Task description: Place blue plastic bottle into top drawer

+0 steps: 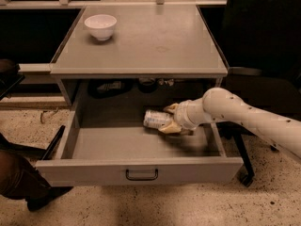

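The top drawer [94,171] stands pulled out beneath the table [155,46], its dark handle [141,174] facing front. The white arm [244,119] reaches in from the right. The gripper [168,119] is opening around the blue plastic bottle [153,119], one finger on each side of its right end. The bottle lies on its side inside the drawer, towards the back right (it seems to hang just above the drawer floor, though that is hard to tell). A white bowl [100,26] sits on the tabletop's back left.
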Available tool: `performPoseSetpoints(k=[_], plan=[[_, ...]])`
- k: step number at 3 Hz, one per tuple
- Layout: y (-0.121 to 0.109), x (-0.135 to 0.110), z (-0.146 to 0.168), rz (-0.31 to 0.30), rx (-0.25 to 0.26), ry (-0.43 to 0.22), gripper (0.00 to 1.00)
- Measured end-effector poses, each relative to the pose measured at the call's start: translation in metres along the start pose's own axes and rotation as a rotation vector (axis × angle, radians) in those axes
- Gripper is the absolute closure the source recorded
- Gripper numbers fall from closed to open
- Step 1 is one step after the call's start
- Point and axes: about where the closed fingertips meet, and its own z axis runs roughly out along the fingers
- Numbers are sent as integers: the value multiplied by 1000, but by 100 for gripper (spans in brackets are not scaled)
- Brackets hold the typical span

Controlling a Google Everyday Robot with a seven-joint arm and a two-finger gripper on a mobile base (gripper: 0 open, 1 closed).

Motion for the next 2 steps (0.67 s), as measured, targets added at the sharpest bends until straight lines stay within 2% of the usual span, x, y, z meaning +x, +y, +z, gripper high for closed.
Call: performPoseSetpoints(k=[1,2], plan=[[0,0,0,0,0,0,0],[0,0,0,0,0,0,0]])
